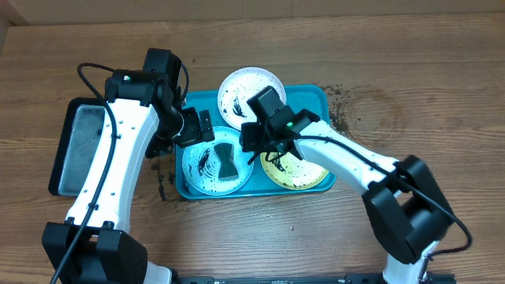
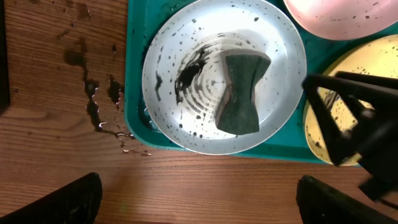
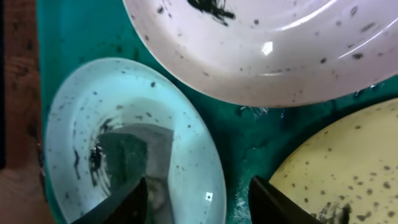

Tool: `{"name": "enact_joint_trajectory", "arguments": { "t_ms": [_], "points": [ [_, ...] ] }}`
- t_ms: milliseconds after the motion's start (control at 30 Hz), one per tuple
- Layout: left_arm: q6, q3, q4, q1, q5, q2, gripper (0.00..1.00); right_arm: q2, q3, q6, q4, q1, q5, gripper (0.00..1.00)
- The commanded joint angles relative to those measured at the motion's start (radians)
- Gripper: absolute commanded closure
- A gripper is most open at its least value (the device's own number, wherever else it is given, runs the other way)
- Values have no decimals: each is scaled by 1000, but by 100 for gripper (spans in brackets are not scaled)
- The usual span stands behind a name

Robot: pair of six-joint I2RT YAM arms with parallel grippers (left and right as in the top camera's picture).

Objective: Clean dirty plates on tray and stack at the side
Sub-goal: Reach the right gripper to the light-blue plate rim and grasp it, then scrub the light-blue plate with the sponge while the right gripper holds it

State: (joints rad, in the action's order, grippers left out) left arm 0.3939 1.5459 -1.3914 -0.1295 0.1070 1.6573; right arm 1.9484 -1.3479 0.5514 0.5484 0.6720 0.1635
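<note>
The teal tray [image 1: 316, 99] holds three speckled plates: white [image 1: 237, 87] at the back, light blue [image 1: 201, 167] front left, yellow-green [image 1: 304, 172] front right. A dark green sponge [image 1: 227, 161] lies on the light blue plate [image 2: 186, 81]; it also shows in the left wrist view [image 2: 239, 93]. My left gripper [image 1: 197, 126] is open and empty, hovering at the tray's left edge. My right gripper [image 1: 252, 140] is open and empty, low over the light blue plate's right rim [image 3: 205, 162], between it and the yellow-green plate [image 3: 348, 168]. The white plate [image 3: 261, 50] lies behind.
A black rectangular tray [image 1: 79, 146] sits at the left. Dark spill marks lie on the wood beside the teal tray's left side [image 2: 93, 99] and at its back right corner [image 1: 339, 106].
</note>
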Motion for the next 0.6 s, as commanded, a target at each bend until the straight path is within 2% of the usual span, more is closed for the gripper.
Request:
{"name": "enact_joint_trajectory", "arguments": {
  "t_ms": [0,100,333,567],
  "points": [
    [22,-6,-3,-4,-14,5,0,13,4,-36,-32,7,12,50],
    [22,-6,-3,-4,-14,5,0,13,4,-40,-53,10,9,45],
    [22,-6,-6,-4,-13,5,0,60,4,-47,-39,13,3,47],
    [21,-6,-4,-4,-13,5,0,72,4,-35,-36,45,13,44]
  ]
}}
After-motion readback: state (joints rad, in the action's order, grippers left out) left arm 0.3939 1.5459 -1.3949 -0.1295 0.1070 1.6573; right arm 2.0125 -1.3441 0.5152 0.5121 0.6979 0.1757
